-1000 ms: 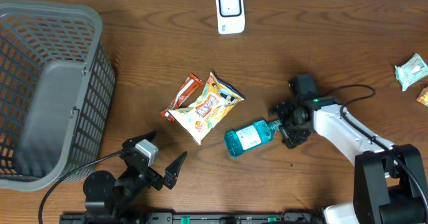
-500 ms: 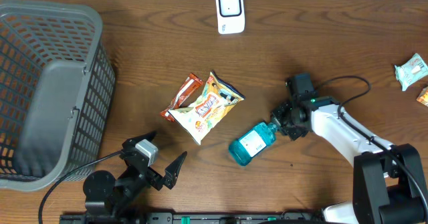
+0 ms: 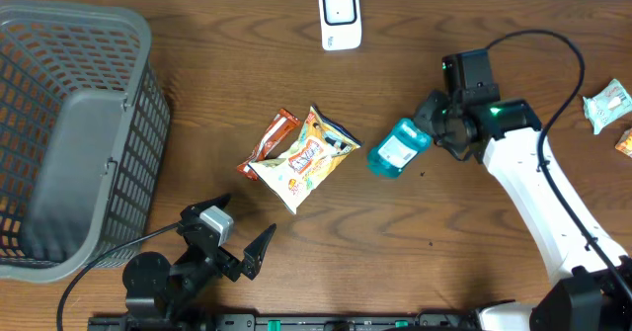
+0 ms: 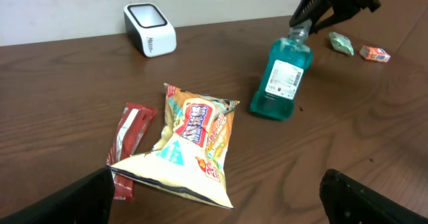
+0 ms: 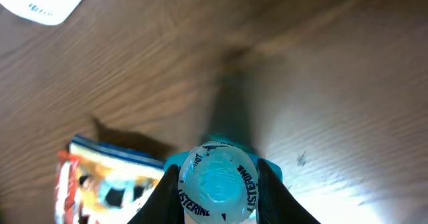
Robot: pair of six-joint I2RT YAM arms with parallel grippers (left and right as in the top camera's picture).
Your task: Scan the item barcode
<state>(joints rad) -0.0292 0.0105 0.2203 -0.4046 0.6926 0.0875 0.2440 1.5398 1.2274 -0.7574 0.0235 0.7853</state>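
Mouthwash bottle (image 3: 398, 149) shows teal liquid, white label, clear cap.

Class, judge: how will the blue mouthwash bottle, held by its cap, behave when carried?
The bottle looks like rigid plastic, so it should keep its shape. It seems fairly full, so it is probably heavy for its size. Held only at the round cap by the fingers, it may swing or twist.

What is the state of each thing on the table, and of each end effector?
Mouthwash bottle: upright, gripped at its cap.
Right end effector: shut on the bottle cap.
Left end effector: open, holding nothing.
Chip bag: lying flat.
Snack bar: lying flat, partly under the chip bag.
Scanner: standing, untouched.
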